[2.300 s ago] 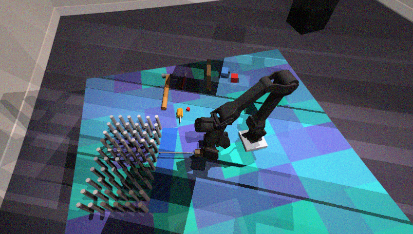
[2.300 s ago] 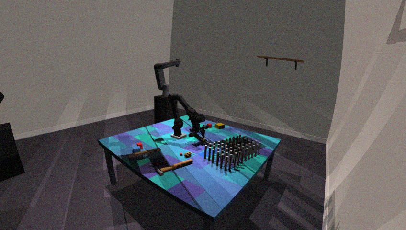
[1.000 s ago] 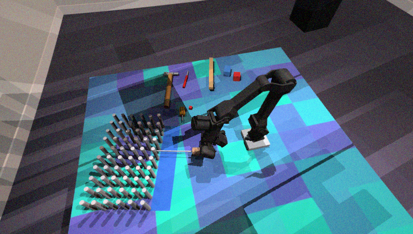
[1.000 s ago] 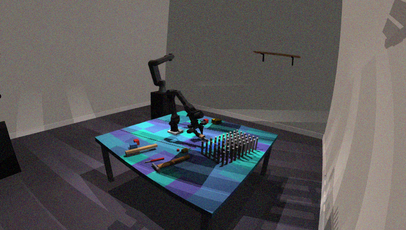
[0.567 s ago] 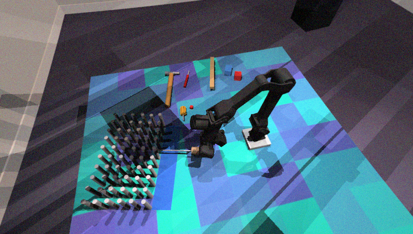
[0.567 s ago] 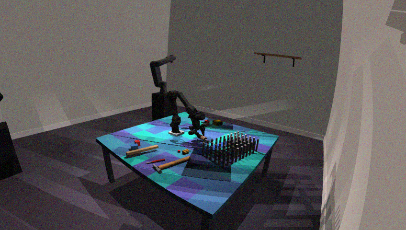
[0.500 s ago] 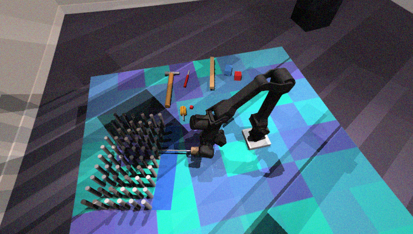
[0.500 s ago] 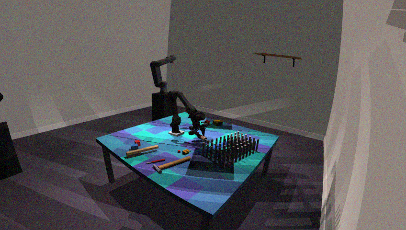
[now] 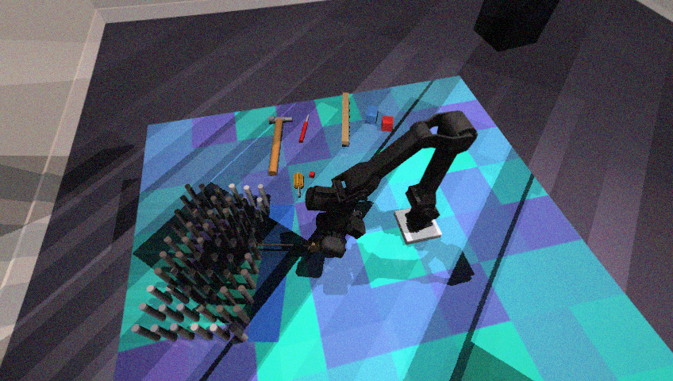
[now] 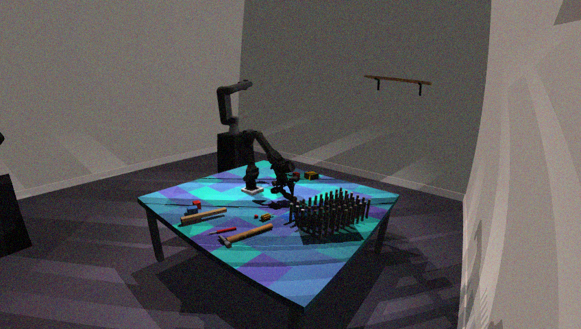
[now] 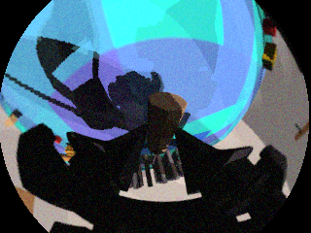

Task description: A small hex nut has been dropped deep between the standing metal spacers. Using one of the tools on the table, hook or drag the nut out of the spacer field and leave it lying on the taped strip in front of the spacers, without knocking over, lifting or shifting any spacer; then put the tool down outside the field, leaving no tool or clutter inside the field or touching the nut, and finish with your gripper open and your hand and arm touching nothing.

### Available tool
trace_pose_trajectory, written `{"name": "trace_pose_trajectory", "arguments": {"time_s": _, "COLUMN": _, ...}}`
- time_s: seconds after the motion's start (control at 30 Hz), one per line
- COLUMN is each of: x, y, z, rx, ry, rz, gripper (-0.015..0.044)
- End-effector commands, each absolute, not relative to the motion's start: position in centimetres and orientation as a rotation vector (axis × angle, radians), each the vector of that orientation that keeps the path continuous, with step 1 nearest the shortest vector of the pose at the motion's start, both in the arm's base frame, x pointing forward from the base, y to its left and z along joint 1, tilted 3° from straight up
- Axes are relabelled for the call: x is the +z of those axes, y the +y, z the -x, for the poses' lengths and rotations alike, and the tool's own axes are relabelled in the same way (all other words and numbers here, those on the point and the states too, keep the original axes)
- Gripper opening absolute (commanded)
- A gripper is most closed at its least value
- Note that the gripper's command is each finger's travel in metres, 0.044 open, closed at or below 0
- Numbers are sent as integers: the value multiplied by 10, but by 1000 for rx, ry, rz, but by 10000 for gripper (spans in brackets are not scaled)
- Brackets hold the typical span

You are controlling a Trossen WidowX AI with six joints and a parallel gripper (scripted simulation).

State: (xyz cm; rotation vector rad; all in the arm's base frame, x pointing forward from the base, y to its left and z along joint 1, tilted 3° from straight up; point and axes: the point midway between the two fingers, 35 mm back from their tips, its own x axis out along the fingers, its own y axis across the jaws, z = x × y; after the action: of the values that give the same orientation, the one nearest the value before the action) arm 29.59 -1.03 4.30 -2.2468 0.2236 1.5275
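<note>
My gripper [image 9: 315, 246] [image 11: 161, 128] is shut on the wooden handle [image 11: 165, 116] of a thin rod tool. The tool's metal shaft [image 9: 281, 245] runs level from the hand across the blue taped strip [image 9: 267, 313] to the front edge of the spacer field. Its far end is lost among the spacers. The standing metal spacers [image 9: 187, 311] [image 10: 331, 212] form rows at the left in the top view, partly in deep shadow. They look upright. The wrist view shows a few spacers [image 11: 157, 169] beyond the handle. I cannot make out the hex nut in any view.
A hammer [image 9: 274, 146] [image 10: 249, 233], a red pen-like tool [image 9: 303, 131], a wooden bar [image 9: 345, 120], a blue block [image 9: 371, 114] and a red block [image 9: 386, 123] lie along the far side. A yellow screwdriver [image 9: 298, 181] and a small red cube [image 9: 311, 175] lie nearer the arm.
</note>
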Motion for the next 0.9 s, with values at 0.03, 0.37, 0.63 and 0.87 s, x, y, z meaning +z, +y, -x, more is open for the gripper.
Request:
{"name": "trace_pose_trajectory", "arguments": {"time_s": 0.03, "x": 46, "y": -11, "z": -303, "rx": 1516, "ry": 213, "rz": 2257, "gripper": 0}}
{"name": "trace_pose_trajectory", "arguments": {"time_s": 0.37, "x": 46, "y": -14, "z": -309, "rx": 1516, "ry": 213, "rz": 2257, "gripper": 0}}
{"name": "trace_pose_trajectory", "arguments": {"time_s": 0.63, "x": 46, "y": -16, "z": -314, "rx": 1515, "ry": 213, "rz": 2258, "gripper": 0}}
{"name": "trace_pose_trajectory", "arguments": {"time_s": 0.87, "x": 46, "y": -17, "z": -318, "rx": 1515, "ry": 213, "rz": 2258, "gripper": 0}}
